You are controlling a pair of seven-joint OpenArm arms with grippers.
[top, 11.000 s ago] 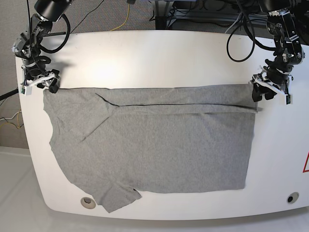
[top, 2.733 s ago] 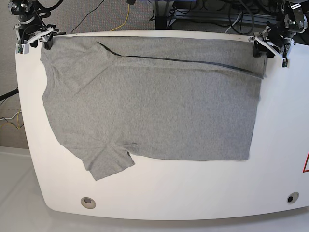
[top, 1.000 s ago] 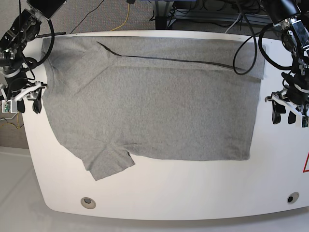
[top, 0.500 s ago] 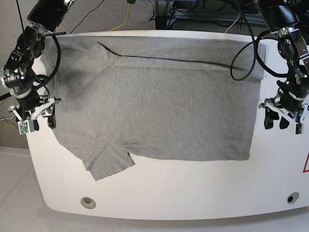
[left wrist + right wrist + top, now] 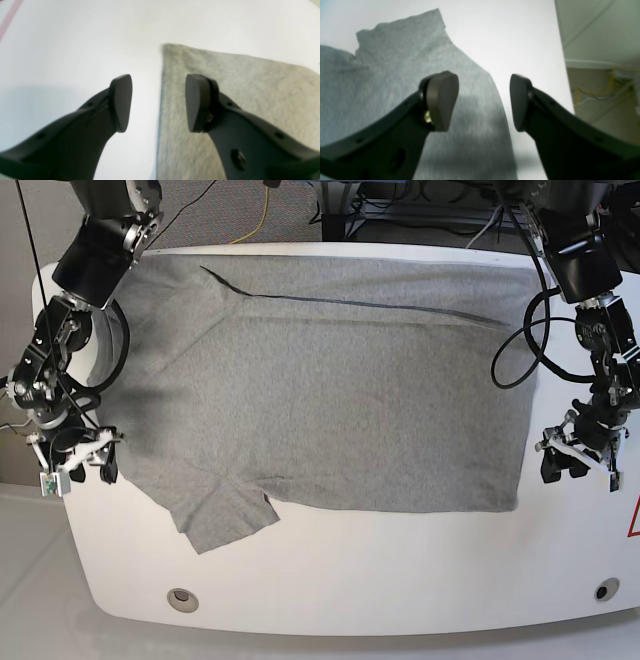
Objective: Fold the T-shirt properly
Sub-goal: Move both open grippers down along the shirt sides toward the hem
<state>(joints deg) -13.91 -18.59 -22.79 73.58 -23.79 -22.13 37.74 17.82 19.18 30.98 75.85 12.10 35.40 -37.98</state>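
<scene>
Because both grippers hang with jaws parted and nothing between them, the coming grasp is where trouble could start. The T-shirt (image 5: 330,380) lies spread flat over most of the table (image 5: 400,580), its far edge folded over along a dark crease, one sleeve poking toward the near left. The left gripper (image 5: 158,102) straddles the shirt's straight right edge near the hem corner — one finger over bare table, the other over cloth — so a shallow pinch may catch only one layer or slide off. The right gripper (image 5: 483,100) sits over the slanted left edge above the sleeve; closing there could bunch the fabric and skew the fold. The base view alone shows the whole garment and both arms — the wrist views alone show how each pair of fingers lines up with its edge.
</scene>
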